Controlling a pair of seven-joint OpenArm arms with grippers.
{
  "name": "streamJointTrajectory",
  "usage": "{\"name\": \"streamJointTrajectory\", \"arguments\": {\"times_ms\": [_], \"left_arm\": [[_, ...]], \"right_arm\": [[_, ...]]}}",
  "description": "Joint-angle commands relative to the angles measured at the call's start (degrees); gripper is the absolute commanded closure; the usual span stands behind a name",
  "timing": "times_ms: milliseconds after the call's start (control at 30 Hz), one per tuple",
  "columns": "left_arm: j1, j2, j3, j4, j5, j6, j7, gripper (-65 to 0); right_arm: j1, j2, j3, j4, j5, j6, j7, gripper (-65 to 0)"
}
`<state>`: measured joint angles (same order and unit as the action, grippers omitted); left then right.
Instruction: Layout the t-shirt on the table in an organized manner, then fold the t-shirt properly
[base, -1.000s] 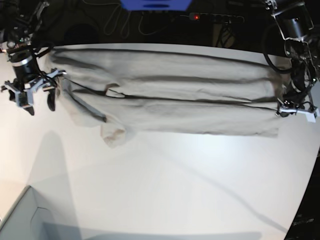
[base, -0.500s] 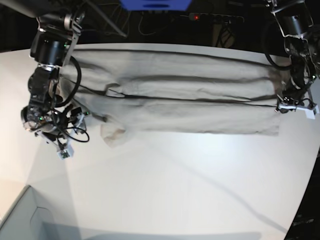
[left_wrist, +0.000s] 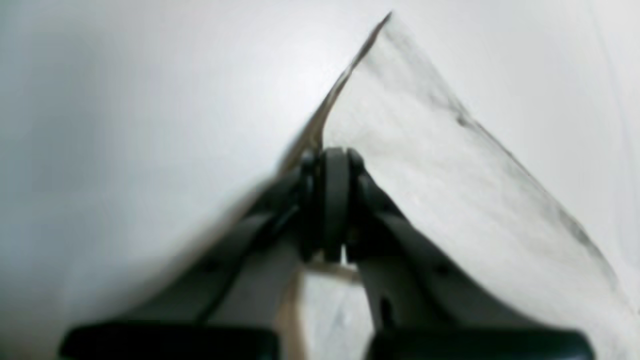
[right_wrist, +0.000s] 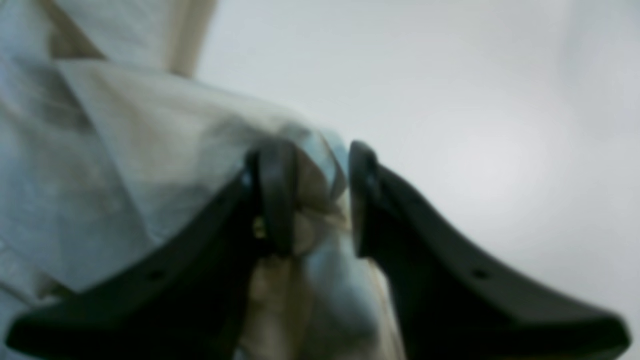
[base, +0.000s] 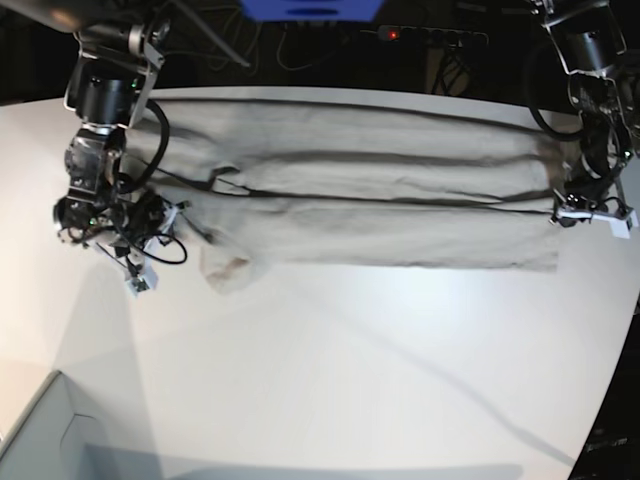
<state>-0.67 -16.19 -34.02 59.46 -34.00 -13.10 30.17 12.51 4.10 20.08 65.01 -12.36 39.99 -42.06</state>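
Lying across the upper half of the table (base: 330, 380), the t-shirt (base: 380, 200) is long and folded. The left end effector (left_wrist: 330, 200) is pressed together on its corner. The right end effector (right_wrist: 312, 195), partly spread, has cloth between its fingers.

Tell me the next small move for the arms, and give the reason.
Probably close the right gripper fully on the t-shirt fold bunched between its fingers; a gap remains there. The left gripper is already pinched shut on the cloth at the other end.

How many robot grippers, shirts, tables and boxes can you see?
Grippers: 2, the left gripper and the right gripper
T-shirt: 1
Table: 1
Pale box corner: 1
Total: 5
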Motion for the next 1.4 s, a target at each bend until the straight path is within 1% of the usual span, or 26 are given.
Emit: {"name": "streamJointTrajectory", "arguments": {"times_ms": [0,67,100,267,467,533,600,733,833,900,933,1067,1200,1233,1300,1333,1367], "left_arm": [[-0.78,-1.00,-0.13,0.80,-0.59,-0.30,-1.21,0.0],[-0.78,-1.00,-0.13,0.80,-0.59,-0.30,-1.21,0.0],[-0.78,-1.00,-0.13,0.80,-0.77,-0.30,-1.21,0.0],[-0.87,-1.00,-0.13,0.80,-0.59,-0.30,-1.21,0.0],[-0.87,-1.00,-0.22,0.80,-0.68,-0.30,-1.21,0.0],[-0.87,-1.00,-0.22,0.80,-0.68,-0.30,-1.21,0.0],[-0.87,-1.00,-0.22,0.80,-0.77,-0.30,-1.21,0.0],[-0.87,-1.00,-0.22,0.80,-0.95,-0.30,-1.21,0.0],[-0.87,-1.00,-0.22,0.80,-0.95,-0.30,-1.21,0.0],[-0.87,-1.00,-0.22,0.80,-0.86,-0.30,-1.21,0.0],[-0.87,-1.00,-0.22,0.80,-0.77,-0.30,-1.21,0.0],[-0.87,-1.00,-0.22,0.80,-0.68,-0.30,-1.12,0.0],[-0.78,-1.00,-0.22,0.89,-1.03,-0.30,-0.77,-0.2],[-0.78,-1.00,-0.13,1.15,-0.86,-0.30,-0.59,-0.8],[-0.78,-1.35,-0.31,1.24,-1.03,-0.22,1.17,-6.4],[-0.87,-1.44,-0.40,1.24,-1.03,-0.22,2.57,-11.6],[-0.96,-1.53,-0.40,1.24,-1.03,-0.22,4.16,-18.4]], "right_arm": [[1.16,0.34,-0.08,0.61,0.01,0.01,-0.18,-8.6],[1.16,0.34,-0.08,0.61,0.01,0.01,0.09,-0.4],[1.16,0.34,-0.08,0.61,0.01,0.01,0.09,0.0],[1.68,0.52,0.45,3.60,0.18,0.01,0.26,0.0],[1.25,0.34,0.54,15.82,0.18,0.01,0.26,0.0],[1.33,-0.45,1.16,18.46,0.27,0.01,0.26,0.0],[1.95,-1.42,3.97,19.95,0.27,0.01,0.26,0.0],[4.76,-2.38,8.98,18.55,0.10,0.01,0.26,0.0],[5.99,-2.30,9.24,14.94,0.27,0.01,0.26,-0.4],[6.34,-2.12,9.24,14.06,0.27,0.01,0.26,-4.3],[6.34,-2.12,9.24,14.15,0.27,0.01,0.26,-5.1],[6.17,-2.12,9.24,14.15,0.27,0.01,0.26,-3.5],[5.90,-2.38,9.24,13.80,0.01,0.01,0.26,-4.4],[5.55,-2.38,9.24,13.80,0.01,0.01,0.26,-4.9],[5.20,-2.38,9.24,13.89,0.01,0.01,0.26,-6.0],[5.20,-2.38,9.24,13.89,0.01,0.01,0.26,-6.6],[5.20,-2.38,9.24,13.89,0.01,0.01,0.26,-7.3]]}}
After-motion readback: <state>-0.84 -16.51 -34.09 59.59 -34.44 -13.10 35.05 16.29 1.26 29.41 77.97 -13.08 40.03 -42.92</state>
